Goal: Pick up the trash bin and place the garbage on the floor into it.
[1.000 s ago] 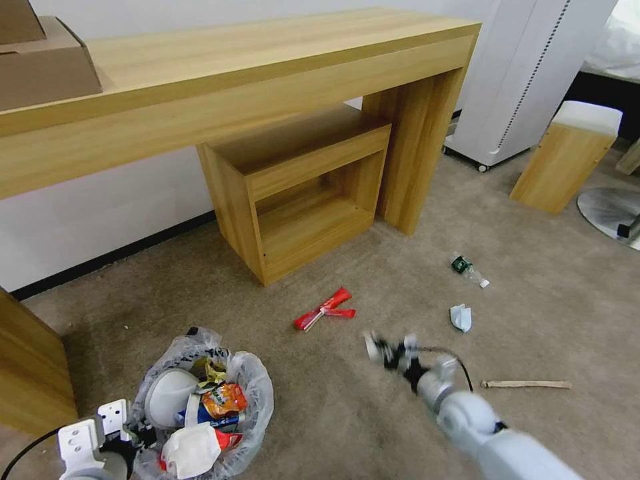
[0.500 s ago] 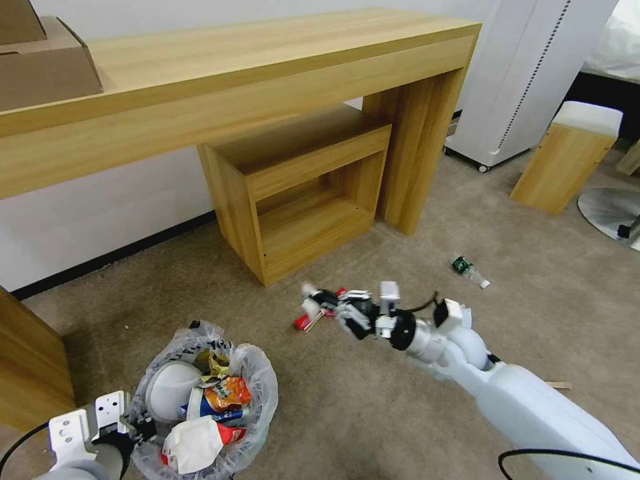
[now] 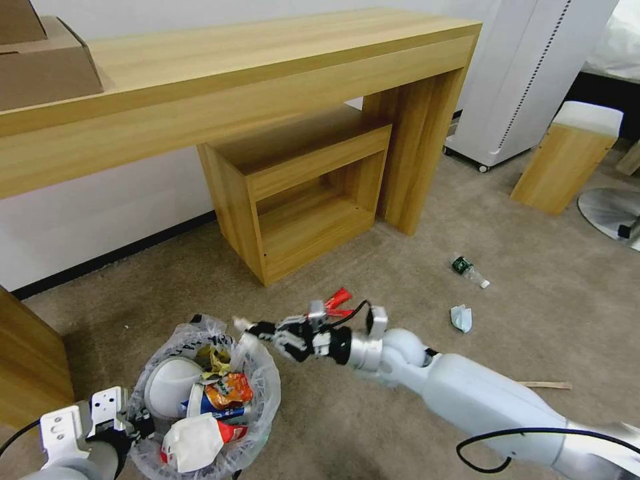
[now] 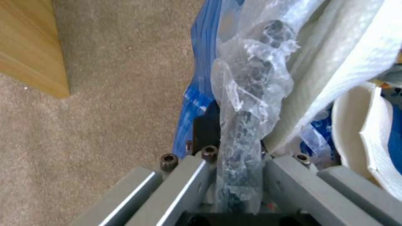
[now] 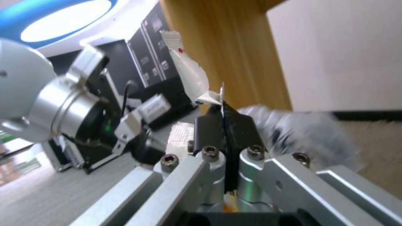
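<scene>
The trash bin (image 3: pixel 257 383), lined with a crinkly whitish bag, sits at the lower left of the head view. It holds a white slipper (image 3: pixel 168 390), an orange packet (image 3: pixel 223 395) and white paper. My left gripper (image 3: pixel 137 427) is shut on its bagged rim (image 4: pixel 247 125). My right gripper (image 3: pixel 259 329) hovers at the bin's far edge, shut on a thin white wrapper strip (image 5: pixel 188 69). On the beige floor (image 3: pixel 347 427) lie a red wrapper (image 3: pixel 339 299), a green-label bottle (image 3: pixel 467 269), crumpled white paper (image 3: pixel 460 318) and a wooden stick (image 3: pixel 543 385).
A long wooden desk (image 3: pixel 233 73) with a low open shelf unit (image 3: pixel 300 193) stands against the wall behind. A wooden panel (image 3: pixel 30 373) is at the left, a wooden stool (image 3: pixel 567 157) and a white wheeled unit (image 3: pixel 520 73) at the right.
My right arm has swung left across the floor, from near the stick to the bin's far rim, carrying the white strip. The bin has shifted slightly.
</scene>
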`<state>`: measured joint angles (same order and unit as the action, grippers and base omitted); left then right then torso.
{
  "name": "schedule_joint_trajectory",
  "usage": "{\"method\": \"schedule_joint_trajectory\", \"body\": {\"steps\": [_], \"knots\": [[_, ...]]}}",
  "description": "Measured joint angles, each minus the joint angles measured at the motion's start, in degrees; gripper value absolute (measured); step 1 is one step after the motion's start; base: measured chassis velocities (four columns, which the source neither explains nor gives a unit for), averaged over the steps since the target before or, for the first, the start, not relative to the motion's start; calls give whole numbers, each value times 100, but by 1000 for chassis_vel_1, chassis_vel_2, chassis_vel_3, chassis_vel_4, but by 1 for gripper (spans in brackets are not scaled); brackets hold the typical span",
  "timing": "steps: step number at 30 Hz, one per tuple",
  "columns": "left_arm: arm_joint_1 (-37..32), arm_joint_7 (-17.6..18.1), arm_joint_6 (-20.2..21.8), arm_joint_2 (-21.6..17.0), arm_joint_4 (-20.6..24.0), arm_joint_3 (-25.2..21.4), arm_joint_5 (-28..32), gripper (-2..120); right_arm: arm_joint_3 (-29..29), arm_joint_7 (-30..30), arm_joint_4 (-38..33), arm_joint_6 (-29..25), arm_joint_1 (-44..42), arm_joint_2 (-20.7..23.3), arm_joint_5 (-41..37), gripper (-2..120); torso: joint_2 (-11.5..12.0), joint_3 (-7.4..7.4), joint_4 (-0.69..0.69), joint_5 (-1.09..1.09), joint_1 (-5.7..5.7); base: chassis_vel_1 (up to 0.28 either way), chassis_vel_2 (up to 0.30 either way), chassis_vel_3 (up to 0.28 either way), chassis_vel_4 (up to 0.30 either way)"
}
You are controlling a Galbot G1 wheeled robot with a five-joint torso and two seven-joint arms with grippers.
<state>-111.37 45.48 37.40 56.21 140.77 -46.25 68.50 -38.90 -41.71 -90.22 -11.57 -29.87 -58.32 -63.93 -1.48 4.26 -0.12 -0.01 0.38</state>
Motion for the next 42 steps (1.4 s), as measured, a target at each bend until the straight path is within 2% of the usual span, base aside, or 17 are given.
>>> {"method": "schedule_joint_trajectory", "body": {"steps": [6, 9, 12, 14, 16, 17, 20, 21, 24, 25, 27, 34, 42], "knots": [[13, -16, 0, 56, -10, 27, -48, 0, -284, 229, 61, -1, -7, -139, 175, 0, 0, 0, 0, 0, 0, 0, 0, 0, 0], [13, -28, 0, 80, -15, 48, -97, 0, -349, 367, 52, 19, -32, -161, 256, 7, 0, 0, 0, 1, 0, 0, 0, 0, 0], [-9, -57, 7, 122, -22, 60, -165, 0, -362, 493, 32, 26, -94, -209, 297, 23, 0, -1, 0, 1, 0, 0, 0, 0, 0], [-17, -61, 8, 124, -23, 54, -176, 0, -349, 494, 24, 32, -102, -214, 319, 26, 0, -1, 0, 1, 0, 0, 0, 0, 0], [-37, -65, 9, 127, -21, 36, -188, 0, -322, 518, -14, 46, -106, -227, 333, 37, -1, -1, -1, 1, 0, 0, 0, 0, 0], [-37, -65, 9, 127, -21, 36, -188, 0, -322, 518, -14, 46, -106, -227, 333, 37, -1, -1, -1, 1, 0, 0, 0, 0, 0], [-49, -70, 16, 145, -11, 33, -219, 0, -293, 564, -25, 48, -107, -243, 342, 52, 0, -1, 0, 1, 0, 0, 0, 0, 0], [-49, -70, 16, 145, -11, 33, -219, 0, -293, 564, -25, 48, -107, -243, 342, 52, 0, -1, 0, 1, 0, 0, 0, 0, 0], [-54, -88, 31, 194, -16, 66, -285, 0, -276, 564, -46, 74, -105, -203, 372, 66, 0, 0, 0, 1, 0, 0, 0, 0, 0], [-54, -88, 31, 194, -16, 66, -285, 0, -276, 564, -46, 74, -105, -203, 372, 66, 0, 0, 0, 1, 0, 0, 0, 0, 0], [-48, -97, 35, 224, -27, 85, -321, 0, -283, 610, -58, 106, -89, -169, 387, 78, 0, -1, 0, 1, 0, 0, 0, 0, 0], [-46, -117, 42, 261, -40, 110, -380, 0, -344, 709, -97, 134, -25, -144, 424, 98, 0, 0, 0, 1, 0, 0, 0, 0, 0], [-29, -134, 44, 275, -72, 110, -389, 0, -214, 898, -163, 79, -25, -171, 427, 100, 0, 0, 0, 1, 0, 0, 0, 0, 0]]}}
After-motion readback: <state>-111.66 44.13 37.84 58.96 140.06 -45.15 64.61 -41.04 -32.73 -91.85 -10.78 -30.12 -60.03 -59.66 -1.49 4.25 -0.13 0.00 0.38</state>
